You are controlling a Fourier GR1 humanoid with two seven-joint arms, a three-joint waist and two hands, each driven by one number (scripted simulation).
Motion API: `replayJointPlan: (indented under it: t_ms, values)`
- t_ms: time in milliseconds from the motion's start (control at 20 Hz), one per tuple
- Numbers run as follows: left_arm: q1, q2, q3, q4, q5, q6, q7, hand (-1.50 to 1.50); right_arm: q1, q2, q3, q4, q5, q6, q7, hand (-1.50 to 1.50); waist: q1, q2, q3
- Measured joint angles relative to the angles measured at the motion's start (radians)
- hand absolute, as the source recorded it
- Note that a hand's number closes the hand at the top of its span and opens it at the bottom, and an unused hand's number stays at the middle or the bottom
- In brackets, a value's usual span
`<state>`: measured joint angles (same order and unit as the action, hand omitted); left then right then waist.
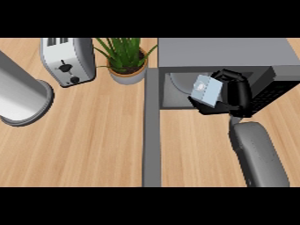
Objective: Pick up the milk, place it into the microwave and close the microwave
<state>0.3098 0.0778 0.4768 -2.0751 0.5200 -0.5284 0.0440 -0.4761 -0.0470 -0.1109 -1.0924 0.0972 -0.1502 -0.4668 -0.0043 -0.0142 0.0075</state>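
Note:
A pale blue and white milk carton sits tilted in my right hand, whose black fingers curl round it. Hand and carton hover at the mouth of the grey microwave, over its dark interior and glass plate. The microwave's door stands swung open, seen edge-on as a long grey strip running toward the view's lower edge. My right forearm comes up from the lower right. My left hand does not show.
A silver toaster stands at the back left, with a potted green plant beside it. A large grey cylinder occupies the far left. Wooden counter spreads left of the door.

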Motion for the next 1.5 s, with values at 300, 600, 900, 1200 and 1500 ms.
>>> replayJointPlan:
  t_ms: [300, 600, 900, 1200, 1500]
  values:
    - [-0.037, 0.022, -0.001, 0.028, 0.003, -0.006, 0.006, -1.50, -0.038, -0.003, -0.020, 0.093, 0.009, -0.021, -0.132, 1.50, 0.009, -0.008, 0.002]
    - [-0.064, 0.023, -0.022, 0.033, 0.003, -0.009, 0.012, -1.50, -0.049, -0.014, -0.034, 0.137, 0.028, -0.064, -0.243, 1.50, 0.025, -0.007, 0.006]
    - [-0.092, 0.030, -0.040, 0.039, 0.005, -0.011, 0.020, -1.50, -0.037, -0.039, -0.039, 0.148, 0.058, -0.114, -0.333, 1.50, 0.053, -0.002, 0.007]
    - [-0.107, 0.025, -0.063, 0.043, -0.011, -0.016, 0.021, -1.50, -0.018, -0.036, -0.068, 0.138, 0.056, -0.176, -0.396, 1.50, 0.083, 0.003, 0.003]
    - [-0.127, 0.032, -0.074, 0.039, -0.044, -0.011, 0.024, -1.50, 0.001, -0.011, -0.113, 0.108, 0.058, -0.273, -0.436, -1.50, 0.109, 0.012, -0.002]
